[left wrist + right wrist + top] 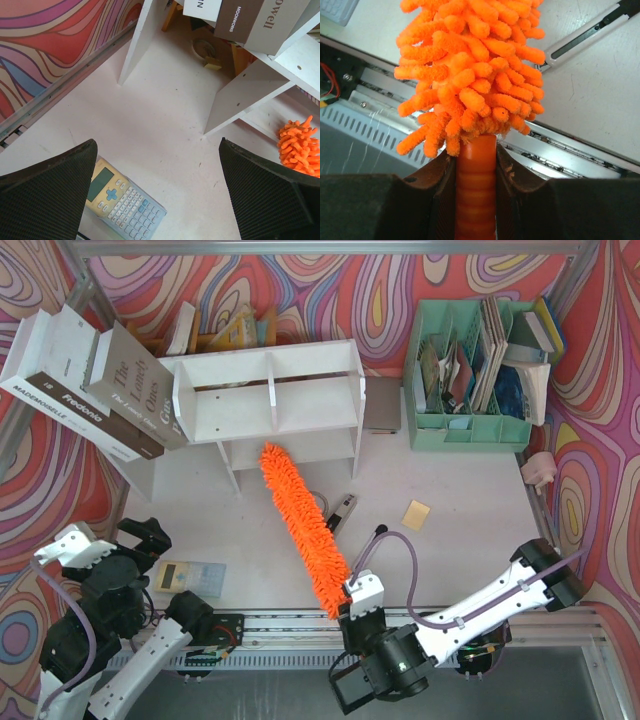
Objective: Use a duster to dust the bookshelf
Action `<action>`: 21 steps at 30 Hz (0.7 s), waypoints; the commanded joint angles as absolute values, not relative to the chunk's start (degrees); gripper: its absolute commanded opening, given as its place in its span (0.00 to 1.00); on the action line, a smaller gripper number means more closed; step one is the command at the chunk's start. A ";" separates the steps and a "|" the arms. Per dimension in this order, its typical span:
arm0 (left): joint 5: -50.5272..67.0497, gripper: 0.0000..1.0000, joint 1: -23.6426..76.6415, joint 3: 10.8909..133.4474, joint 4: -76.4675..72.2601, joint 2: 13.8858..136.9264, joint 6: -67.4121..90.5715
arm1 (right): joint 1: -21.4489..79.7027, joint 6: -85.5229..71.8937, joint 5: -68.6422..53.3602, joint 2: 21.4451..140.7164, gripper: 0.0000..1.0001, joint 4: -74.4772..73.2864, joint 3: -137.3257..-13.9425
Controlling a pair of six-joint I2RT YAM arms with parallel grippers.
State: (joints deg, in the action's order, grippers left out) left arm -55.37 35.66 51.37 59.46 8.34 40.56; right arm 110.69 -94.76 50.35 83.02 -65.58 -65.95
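The white two-tier bookshelf (pixel 270 400) stands at the back centre; its panels also show in the left wrist view (pixel 245 92). The fluffy orange duster (pixel 300 525) runs from the near table edge up to the shelf's lower tier, its tip at the lower shelf front. My right gripper (pixel 358 608) is shut on the duster's orange ribbed handle (pixel 476 185), with the fluffy head (pixel 470 65) just above the fingers. My left gripper (pixel 160 200) is open and empty above the table, near a calculator, left of the duster's tip (pixel 300 147).
A calculator (pixel 190 578) lies at the front left, also in the left wrist view (pixel 122 197). Large books (pixel 85 385) lean on the shelf's left end. A mint-green file organizer (pixel 470 370) stands at back right. A box cutter (pixel 342 512), a yellow sticky note (pixel 416 514) and a pink item (pixel 540 470) lie nearby.
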 commanded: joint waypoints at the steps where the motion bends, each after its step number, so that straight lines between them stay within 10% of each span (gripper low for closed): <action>1: -56.69 0.98 35.95 51.04 60.48 9.02 41.00 | 109.08 -90.86 54.98 78.86 0.00 -57.28 -60.85; 21: -56.63 0.98 35.95 50.82 59.75 10.55 40.28 | 101.90 -79.46 60.48 77.00 0.00 -38.22 -47.60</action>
